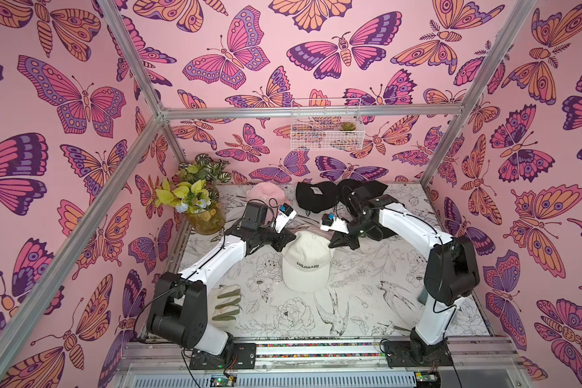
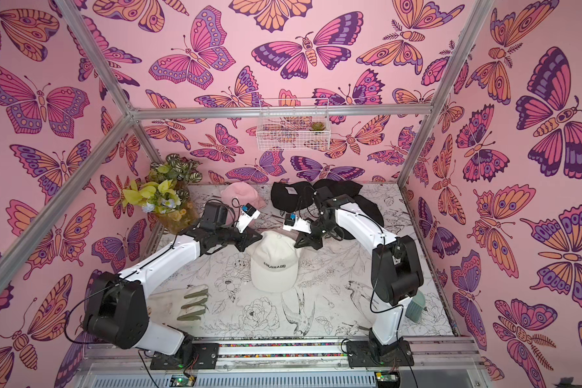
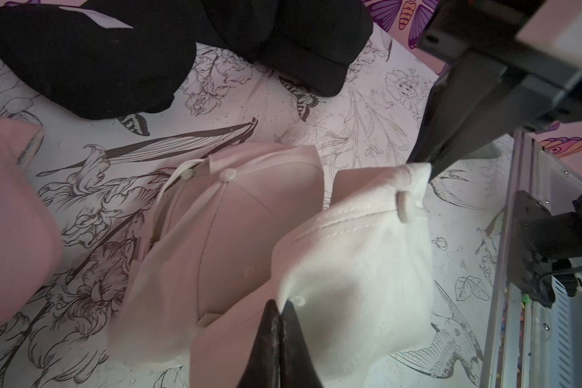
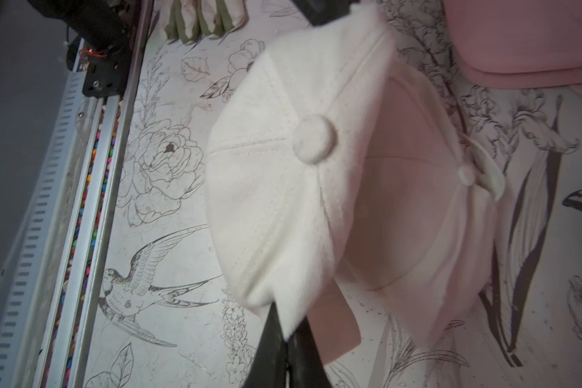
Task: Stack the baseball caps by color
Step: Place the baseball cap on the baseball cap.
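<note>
A cream cap lettered "COLORADO" [image 1: 304,265] [image 2: 274,265] sits mid-table in both top views, brim toward the front. My left gripper [image 3: 280,304] [image 1: 291,240] is shut on the fabric at one side of its crown. My right gripper [image 4: 288,331] [image 1: 333,242] is shut on the opposite edge, so the cap [image 3: 353,255] [image 4: 276,188] is stretched between them. A second pale cap [image 3: 232,218] [image 4: 414,208] lies partly under it, toward the back. A pink cap [image 1: 264,193] and two black caps [image 1: 316,198] [image 1: 363,188] lie at the back of the table.
A cream glove with green fingers [image 1: 229,302] lies front left beside the left arm. A glass vase of plants [image 1: 199,201] stands back left. A white wire basket [image 1: 326,124] hangs on the back wall. A teal brush [image 2: 415,304] sits behind the right arm.
</note>
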{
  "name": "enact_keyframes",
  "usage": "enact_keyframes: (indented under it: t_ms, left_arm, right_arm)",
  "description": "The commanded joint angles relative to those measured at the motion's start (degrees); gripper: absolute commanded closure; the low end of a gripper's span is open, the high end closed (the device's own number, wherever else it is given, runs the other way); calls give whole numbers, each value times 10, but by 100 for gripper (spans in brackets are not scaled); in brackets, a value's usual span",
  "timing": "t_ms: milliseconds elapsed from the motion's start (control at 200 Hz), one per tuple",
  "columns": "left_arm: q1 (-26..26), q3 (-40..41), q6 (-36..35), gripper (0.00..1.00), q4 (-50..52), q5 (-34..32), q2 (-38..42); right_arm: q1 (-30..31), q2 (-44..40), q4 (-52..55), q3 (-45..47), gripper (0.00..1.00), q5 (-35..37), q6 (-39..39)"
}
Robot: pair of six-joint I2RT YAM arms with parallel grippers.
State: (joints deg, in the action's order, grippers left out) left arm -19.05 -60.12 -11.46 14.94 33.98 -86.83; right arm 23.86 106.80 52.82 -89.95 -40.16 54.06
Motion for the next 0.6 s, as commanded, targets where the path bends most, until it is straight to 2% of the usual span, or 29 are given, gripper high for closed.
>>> enact_keyframes:
  t_ms: [0, 185, 380, 486, 596]
  left_arm:
    - [12, -17, 5, 100, 6, -26, -20]
    - [18, -41, -3, 100, 6, -59, -64]
    - [42, -88, -7, 100, 12, -65, -118]
    - [45, -88, -7, 100, 12, -67, -138]
    - [47, -76, -6, 100, 13, -105, -152]
  right_arm:
    - [-3, 37, -35, -43, 100, 30, -98]
    - [-2, 73, -65, -69, 100, 76, -167]
    - [-1, 91, -136, -68, 100, 80, -252]
    - [2, 99, -183, -60, 100, 84, -298]
    - [11, 113, -213, -52, 100, 97, -334]
